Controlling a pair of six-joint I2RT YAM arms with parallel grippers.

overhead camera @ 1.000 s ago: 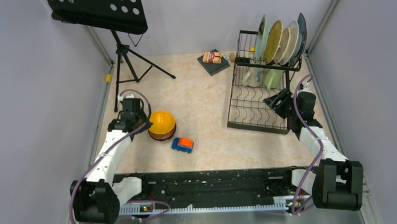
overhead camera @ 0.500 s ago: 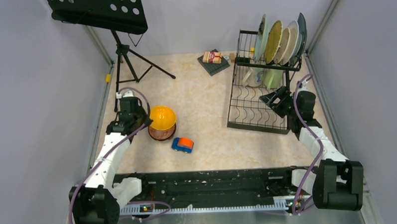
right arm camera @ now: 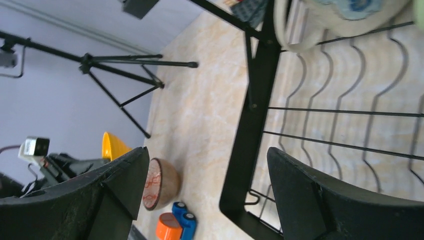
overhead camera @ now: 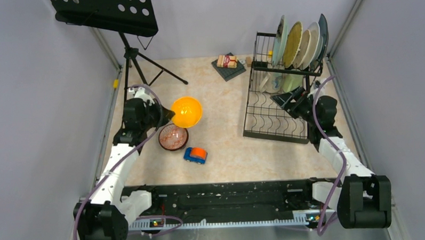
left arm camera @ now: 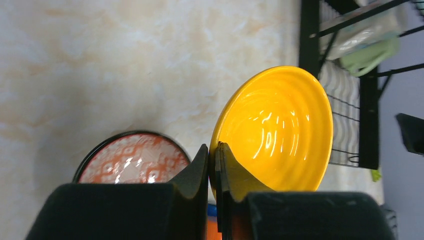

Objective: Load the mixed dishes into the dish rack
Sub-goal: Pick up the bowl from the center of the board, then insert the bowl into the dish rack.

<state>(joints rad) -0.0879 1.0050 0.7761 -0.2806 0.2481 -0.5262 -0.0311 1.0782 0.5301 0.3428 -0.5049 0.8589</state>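
Note:
My left gripper (overhead camera: 165, 115) (left arm camera: 214, 150) is shut on the rim of the orange-yellow bowl (overhead camera: 187, 111) (left arm camera: 277, 135) and holds it tilted on edge above the table. A second bowl with a red pattern and a dark rim (overhead camera: 173, 137) (left arm camera: 132, 157) sits on the table just below it. The dish rack (overhead camera: 251, 105) (right arm camera: 250, 125) stands at the right. Several plates (overhead camera: 298, 42) stand in its upper tier, and a pale green mug (overhead camera: 293, 83) and a beige mug (overhead camera: 270, 83) hang below. My right gripper (overhead camera: 282, 100) (right arm camera: 207, 152) is open and empty over the rack's slotted base.
A blue-and-orange toy car (overhead camera: 195, 155) (right arm camera: 182, 225) lies in front of the patterned bowl. A music stand on a tripod (overhead camera: 136, 66) stands at the back left. A packet on a dark mat (overhead camera: 228, 62) lies left of the rack's top. Walls close in both sides.
My left gripper lifted the orange-yellow bowl off the patterned bowl, up and to the right, tipping it on edge. My right gripper moved a little further over the rack.

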